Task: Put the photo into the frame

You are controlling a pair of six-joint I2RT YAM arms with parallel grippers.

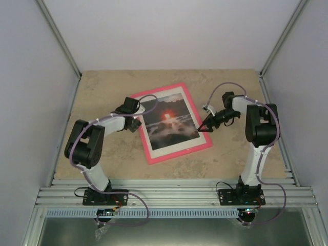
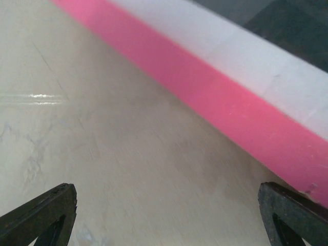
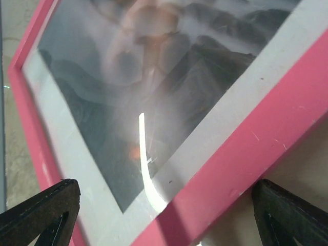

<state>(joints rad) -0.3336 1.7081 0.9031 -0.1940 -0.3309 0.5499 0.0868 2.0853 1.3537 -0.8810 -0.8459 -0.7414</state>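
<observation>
- While both arms reach in from the near edge, a thin bright pink rectangular picture frame [image 1: 179, 153] lies flat and slightly skewed on the beige stone-patterned table [image 1: 97, 92], seen from overhead.
- Inside it sits the glossy rectangular photo [image 1: 167, 121], dark clouds around a glowing red-orange sun, a white margin between print and pink edge.
- At the frame's left side is the left gripper [image 1: 134, 123]; its wrist camera shows the fingers [image 2: 43, 215] spread wide over the tabletop, nothing between them, the pink edge just beside the right-hand finger.
- At the frame's right edge is the right gripper [image 1: 201, 128]; overhead its tips read as one dark point, but the wrist camera shows them wide apart and empty, one over the frame, one over the table outside it.
- Only the right wrist view catches glare streaking across the print.
</observation>
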